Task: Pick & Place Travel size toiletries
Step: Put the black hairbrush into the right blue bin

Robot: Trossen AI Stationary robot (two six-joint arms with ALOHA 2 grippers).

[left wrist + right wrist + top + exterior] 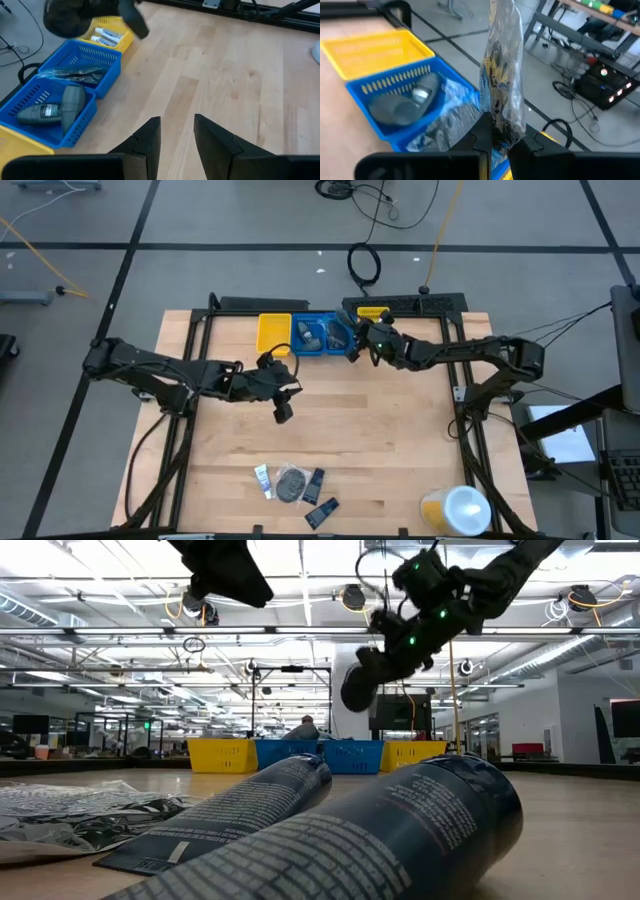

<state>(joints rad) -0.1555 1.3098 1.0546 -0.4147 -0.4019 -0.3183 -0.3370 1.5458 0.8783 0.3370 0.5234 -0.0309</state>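
Behind the wooden table (400,450) lies a grey floor with cables, and the low view looks into a large hall with ceiling lights.

At the far edge of the table, the right gripper (500,131) is closed on a clear crinkled plastic packet (504,75) with dark and yellow print inside. The packet stands up from between the fingers and hangs over the right blue bin (451,117), in which other clear packets already lie. In the blue bin (395,90) next to it lie dark grey mini bottles (400,106), and farther left stands the empty yellow bin (375,50). The right arm reaches from the right side of the table toward the bins, bent at the elbow, with the wrist high above them.

The left gripper (176,131) hovers above bare wood near the middle of the table, slightly parted and holding nothing. Its arm stretches from the left side.

More toiletries (295,485) wait at the near edge: a small white-and-blue tube (263,478), a round dark flat piece (291,481) and dark tubes (316,480) close together, well apart from both grippers. A large yellow container with a white lid (455,510) lies at the near right corner
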